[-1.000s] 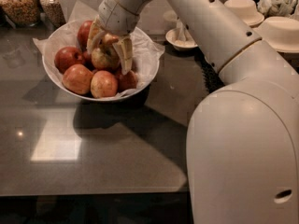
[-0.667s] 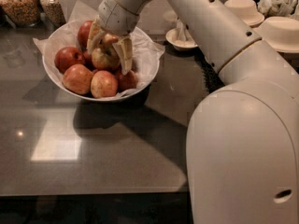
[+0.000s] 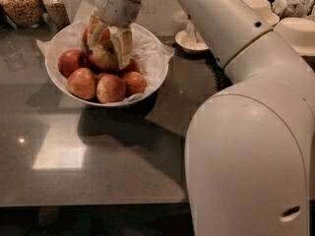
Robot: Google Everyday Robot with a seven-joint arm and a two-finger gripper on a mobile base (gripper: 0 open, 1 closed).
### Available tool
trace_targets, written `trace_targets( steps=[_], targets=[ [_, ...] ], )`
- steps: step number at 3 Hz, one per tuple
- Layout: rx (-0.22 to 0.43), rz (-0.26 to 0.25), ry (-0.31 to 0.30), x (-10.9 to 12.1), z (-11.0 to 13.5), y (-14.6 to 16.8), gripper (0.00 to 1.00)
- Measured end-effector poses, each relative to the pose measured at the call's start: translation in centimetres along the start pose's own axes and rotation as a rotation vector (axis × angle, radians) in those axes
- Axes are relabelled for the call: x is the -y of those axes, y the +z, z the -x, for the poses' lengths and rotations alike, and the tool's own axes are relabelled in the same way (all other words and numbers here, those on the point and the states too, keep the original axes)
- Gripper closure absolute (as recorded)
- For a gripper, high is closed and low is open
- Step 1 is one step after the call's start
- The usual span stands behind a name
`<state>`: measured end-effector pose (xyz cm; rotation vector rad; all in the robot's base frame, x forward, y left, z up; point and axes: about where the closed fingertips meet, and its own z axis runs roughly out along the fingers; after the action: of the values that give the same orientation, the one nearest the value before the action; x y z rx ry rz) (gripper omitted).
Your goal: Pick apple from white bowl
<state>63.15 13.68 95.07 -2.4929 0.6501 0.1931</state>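
Observation:
The white bowl [image 3: 152,80], lined with crinkled white paper, stands on the dark table at the upper left and holds several red and red-yellow apples. My gripper [image 3: 108,54] reaches down over the middle of the bowl. Its two fingers are closed around the paler yellow-green apple [image 3: 104,59], which sits just above the other apples. One finger [image 3: 123,44] lies on the apple's right side and the other on its left. Part of the apple is hidden behind the fingers.
A small white bowl with a spoon [image 3: 195,39] stands right of the big bowl, partly behind my arm. Stacked beige bowls [image 3: 299,29] are at the far right. Two jars [image 3: 20,4] stand at the back left. The table's front edge [image 3: 93,202] runs below.
My gripper has risen from among the apples, and the yellow-green apple has come up with it between the fingers. The other apples stay in the bowl.

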Motion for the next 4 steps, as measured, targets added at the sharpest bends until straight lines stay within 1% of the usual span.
trace_targets(
  steps=[1,2,3,4],
  targets=[
    [-0.140,-0.003,0.004,2.3,2.2,-2.9,1.00],
    [-0.290,-0.025,-0.003,3.9,5.3,-6.6,1.00],
    [-0.312,-0.049,-0.011,4.4,5.5,-7.3,0.95],
    [-0.312,-0.049,-0.011,4.4,5.5,-7.3,1.00]
  ],
)
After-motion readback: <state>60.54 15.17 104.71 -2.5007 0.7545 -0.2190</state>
